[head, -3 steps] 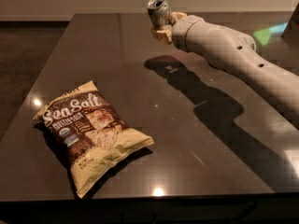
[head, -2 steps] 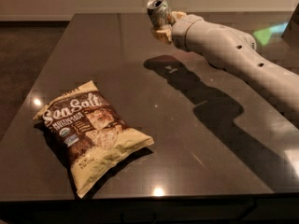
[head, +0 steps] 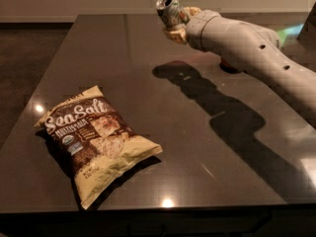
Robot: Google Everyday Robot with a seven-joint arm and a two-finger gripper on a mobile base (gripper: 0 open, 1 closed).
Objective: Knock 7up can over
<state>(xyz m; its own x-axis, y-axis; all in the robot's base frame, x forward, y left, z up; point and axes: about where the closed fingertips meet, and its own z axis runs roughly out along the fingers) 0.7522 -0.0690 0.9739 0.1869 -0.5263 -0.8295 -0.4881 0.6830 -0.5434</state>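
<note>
The 7up can (head: 169, 9), with its silver top and green and white label, is tilted and held in the air above the far part of the dark table (head: 148, 83). My gripper (head: 179, 22) is shut on the can's lower part, with tan fingers (head: 175, 33) on either side of it. The white arm (head: 247, 48) reaches in from the right. Its shadow falls on the table below.
A sea salt chip bag (head: 96, 139) lies flat on the near left of the table. A bit of a red apple (head: 228, 66) shows behind the arm at the far right. The table's front edge (head: 148, 206) is close to the camera.
</note>
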